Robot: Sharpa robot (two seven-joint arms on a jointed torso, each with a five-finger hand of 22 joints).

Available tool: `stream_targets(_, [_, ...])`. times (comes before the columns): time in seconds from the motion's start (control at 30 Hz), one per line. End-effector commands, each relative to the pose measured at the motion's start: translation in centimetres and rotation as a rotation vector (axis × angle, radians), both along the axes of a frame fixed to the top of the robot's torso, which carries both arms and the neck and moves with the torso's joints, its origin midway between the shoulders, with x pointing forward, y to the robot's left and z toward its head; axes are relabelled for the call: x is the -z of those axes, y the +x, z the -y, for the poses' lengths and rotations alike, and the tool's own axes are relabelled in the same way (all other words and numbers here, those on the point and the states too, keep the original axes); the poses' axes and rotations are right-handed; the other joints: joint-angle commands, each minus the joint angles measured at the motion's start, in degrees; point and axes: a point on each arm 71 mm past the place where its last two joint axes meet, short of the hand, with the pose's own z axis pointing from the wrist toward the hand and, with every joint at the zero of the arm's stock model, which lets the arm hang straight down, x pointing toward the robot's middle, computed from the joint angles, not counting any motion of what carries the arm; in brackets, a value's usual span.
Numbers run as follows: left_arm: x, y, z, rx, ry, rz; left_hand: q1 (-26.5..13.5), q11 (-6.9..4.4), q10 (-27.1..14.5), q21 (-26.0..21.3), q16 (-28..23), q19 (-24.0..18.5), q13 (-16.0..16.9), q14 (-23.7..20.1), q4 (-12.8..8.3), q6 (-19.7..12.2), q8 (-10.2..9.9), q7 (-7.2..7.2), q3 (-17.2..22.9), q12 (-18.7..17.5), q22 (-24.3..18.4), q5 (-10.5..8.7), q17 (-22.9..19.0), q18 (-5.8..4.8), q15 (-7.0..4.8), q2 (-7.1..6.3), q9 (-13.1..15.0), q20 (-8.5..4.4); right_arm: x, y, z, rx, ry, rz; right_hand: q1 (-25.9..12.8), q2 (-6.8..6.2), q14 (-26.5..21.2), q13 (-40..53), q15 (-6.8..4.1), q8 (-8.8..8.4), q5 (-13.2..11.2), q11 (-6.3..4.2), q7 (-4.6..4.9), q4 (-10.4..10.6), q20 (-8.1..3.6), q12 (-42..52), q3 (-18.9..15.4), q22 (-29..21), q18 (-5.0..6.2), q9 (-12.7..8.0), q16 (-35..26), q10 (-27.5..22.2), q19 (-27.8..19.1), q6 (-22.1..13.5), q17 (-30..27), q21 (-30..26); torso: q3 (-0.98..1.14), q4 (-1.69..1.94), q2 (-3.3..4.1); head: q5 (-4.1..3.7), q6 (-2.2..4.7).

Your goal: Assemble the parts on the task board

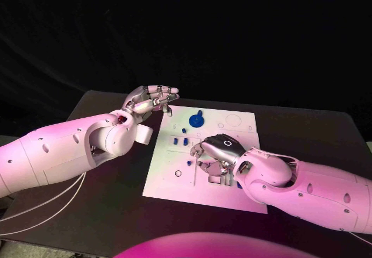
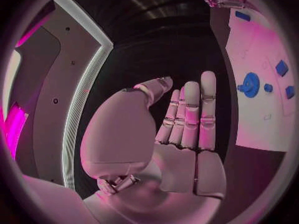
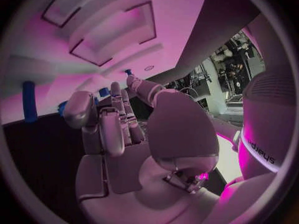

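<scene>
The white task board [image 1: 233, 188] lies in the middle of the black table. A round blue part [image 1: 197, 119] stands near its far edge, with small blue parts [image 1: 180, 141] just nearer. My left hand [image 1: 151, 98] hovers off the board's far left corner; in the left wrist view its fingers [image 2: 190, 114] are straight and apart, holding nothing, with the round part [image 2: 251, 84] beyond them. My right hand [image 1: 217, 153] is palm-down over the board's middle. Its fingers [image 3: 118, 114] hover above the board [image 3: 174, 15]. A small blue part [image 3: 127, 72] shows at the thumb's tip; whether they touch is unclear.
Black table [image 1: 101, 215] surrounds the board on all sides. White cables [image 1: 47, 207] trail from my left arm over the table's left side. More blue parts [image 3: 29, 102] stand on the board ahead of my right hand.
</scene>
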Motion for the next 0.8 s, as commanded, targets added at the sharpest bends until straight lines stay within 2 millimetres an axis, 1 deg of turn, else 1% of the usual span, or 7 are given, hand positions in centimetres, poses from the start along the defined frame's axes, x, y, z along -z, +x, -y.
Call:
stream_targets(0.03, [0.0,-0.1,0.2,0.023,-0.007,0.000,0.0,0.19,-0.4,-0.3,0.3,0.0,0.1,-0.5,-0.1,-0.2,0.2,0.10,-0.4,0.3,-0.1,0.13,-0.1,0.82,-0.11,0.47,0.1,-0.05,-1.2,0.4,1.1,0.031,0.021,0.031,0.0,-0.63,2.3,0.0,0.37,-0.32,0.0,-0.03,-0.13,0.2,0.19,0.0,-0.2,-0.1,0.02,-0.1,0.1,-0.4,-0.3,-0.4,-0.2,-0.2,-0.01,-0.06,0.00,-0.58,0.40])
stream_targets(0.23, [0.0,-0.1,0.2,0.025,-0.006,-0.002,0.0,0.19,-0.4,-0.3,0.3,0.0,0.1,-0.5,-0.1,-0.2,0.2,0.10,-0.4,0.3,-0.1,0.13,-0.1,0.82,-0.11,0.47,0.1,-0.05,-2.9,2.0,4.0,0.098,-0.008,0.011,-0.7,-1.90,1.6,-0.5,0.50,-0.59,-0.4,0.04,-0.41,0.8,0.46,-0.2,-1.2,-1.7,0.53,-0.1,-1.0,-2.3,-1.6,-0.7,-2.8,-2.3,-0.06,-0.08,-0.06,-2.07,1.25])
stream_targets(0.33, [0.0,-0.1,0.2,0.028,-0.007,-0.003,0.0,0.19,-0.5,-0.4,0.3,0.0,0.1,-0.5,-0.1,-0.2,0.3,0.10,-0.4,0.3,-0.1,0.13,-0.1,0.82,-0.09,0.48,0.1,-0.04,-3.6,3.2,6.0,0.140,-0.051,-0.013,-1.1,-2.93,0.9,-1.3,0.69,-1.33,0.6,0.31,-0.25,1.4,0.66,-0.6,-3.3,-3.9,1.10,-0.3,-2.1,-5.2,-3.2,-1.9,-5.1,-5.3,-0.06,-0.06,-0.03,-2.70,1.55])
stream_targets(0.37, [0.0,-0.1,0.2,0.029,-0.007,-0.003,0.0,0.19,-0.5,-0.4,0.3,0.0,0.1,-0.5,-0.1,-0.2,0.3,0.10,-0.4,0.3,-0.1,0.13,-0.1,0.82,-0.09,0.48,0.1,-0.04,-3.8,3.6,6.6,0.153,-0.069,-0.022,-1.4,-3.31,0.5,-1.8,0.81,-1.93,1.1,0.39,-0.76,2.0,0.77,-0.7,-5.6,-5.7,1.58,-0.4,-2.8,-7.1,-4.6,-3.0,-6.5,-7.7,-0.05,-0.05,-0.01,-2.99,1.71])
stream_targets(0.4, [0.0,-0.1,0.2,0.029,-0.007,-0.004,0.0,0.19,-0.5,-0.4,0.3,0.0,0.1,-0.5,-0.1,-0.2,0.3,0.10,-0.4,0.3,-0.1,0.13,-0.1,0.82,-0.09,0.48,0.1,-0.04,-3.8,3.8,6.9,0.159,-0.078,-0.027,-1.4,-3.34,0.5,-1.8,0.81,-1.96,1.1,0.40,-0.79,2.1,0.78,-0.6,-5.8,-5.8,1.60,-0.4,-2.8,-7.2,-4.7,-3.0,-6.6,-7.8,-0.05,-0.04,-0.02,-3.13,1.79])
stream_targets(0.63, [0.0,-0.1,0.2,0.032,-0.007,-0.004,0.0,0.19,-0.5,-0.4,0.3,0.0,0.1,-0.5,-0.1,-0.2,0.3,0.10,-0.4,0.3,-0.1,0.13,-0.1,0.82,-0.09,0.48,0.1,-0.04,-3.7,4.6,8.7,0.182,-0.151,-0.072,2.1,-1.46,0.2,-2.0,1.11,-3.11,1.7,0.77,-1.74,3.7,1.05,2.0,-15.5,-7.2,1.83,-0.4,-3.1,-10.4,-4.9,-4.7,-7.9,-10.2,0.06,0.01,0.13,-3.73,2.18])
stream_targets(0.8, [0.0,-0.1,0.2,0.033,-0.006,-0.003,-0.1,0.21,-0.6,-0.4,0.4,-0.1,0.1,-0.5,-0.1,-0.2,0.3,0.11,-0.4,0.4,-0.1,0.13,-0.1,0.82,-0.08,0.48,0.1,-0.03,-3.4,4.8,8.9,0.179,-0.172,-0.089,3.3,-0.66,0.5,-1.9,0.96,-2.75,1.9,0.57,-1.47,3.8,0.95,3.2,-16.3,-6.9,1.76,-0.2,-2.7,-10.0,-4.4,-3.9,-7.5,-10.0,0.04,0.06,0.10,-3.79,2.13])
